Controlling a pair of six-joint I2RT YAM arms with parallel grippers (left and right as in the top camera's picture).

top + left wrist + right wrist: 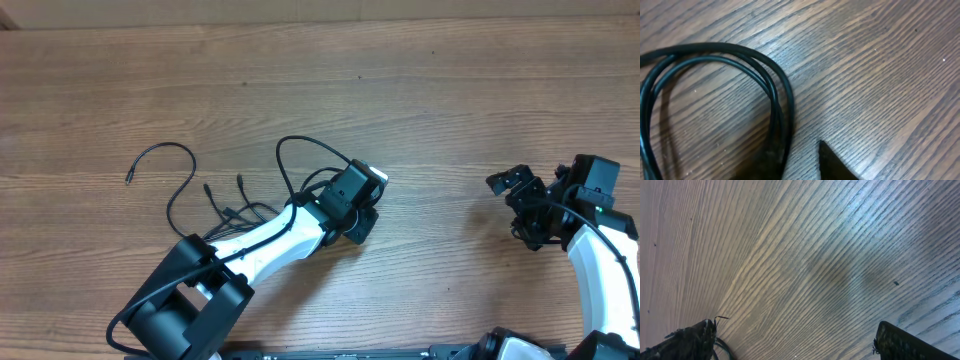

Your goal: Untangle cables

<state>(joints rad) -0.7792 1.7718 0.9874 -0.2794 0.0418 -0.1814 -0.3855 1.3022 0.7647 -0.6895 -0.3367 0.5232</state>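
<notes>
A loop of the cables (pixel 785 125) lay between the jaws of the left pincer (pixel 368 188), grip impossible to tell, the bunch trailing leftward; the right pincer (pixel 510 207), spread, sat well apart.

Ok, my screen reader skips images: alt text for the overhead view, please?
Thin black cables lie in a loose tangle on a wooden table, the left pincer down among their loops. The right pincer sits open, well apart from them.
</notes>
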